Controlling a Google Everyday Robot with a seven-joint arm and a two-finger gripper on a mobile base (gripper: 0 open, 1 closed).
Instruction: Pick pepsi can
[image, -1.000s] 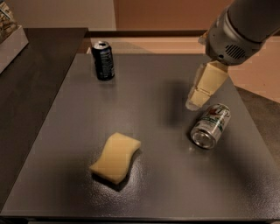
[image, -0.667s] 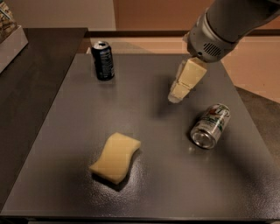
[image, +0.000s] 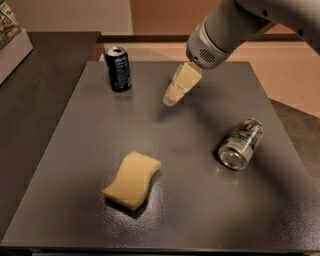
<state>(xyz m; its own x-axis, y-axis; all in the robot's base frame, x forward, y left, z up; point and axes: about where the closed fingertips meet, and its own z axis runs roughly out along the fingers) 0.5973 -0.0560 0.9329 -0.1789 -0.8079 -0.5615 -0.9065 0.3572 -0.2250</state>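
Note:
The pepsi can (image: 118, 69) is a dark navy can with a silver top. It stands upright at the far left of the dark grey table (image: 165, 215). My gripper (image: 171, 99) hangs from the grey arm at the upper middle of the view. It is above the table, to the right of the can and apart from it, and holds nothing that shows.
A silver can with a green and red label (image: 241, 143) lies on its side at the right. A yellow sponge (image: 132, 179) lies at the front middle. A dark counter (image: 35, 95) adjoins the table at the left, with a pale box (image: 10, 45) at the far left corner.
My gripper and arm have moved left, away from the silver can and toward the pepsi can. The cans and the sponge have not moved.

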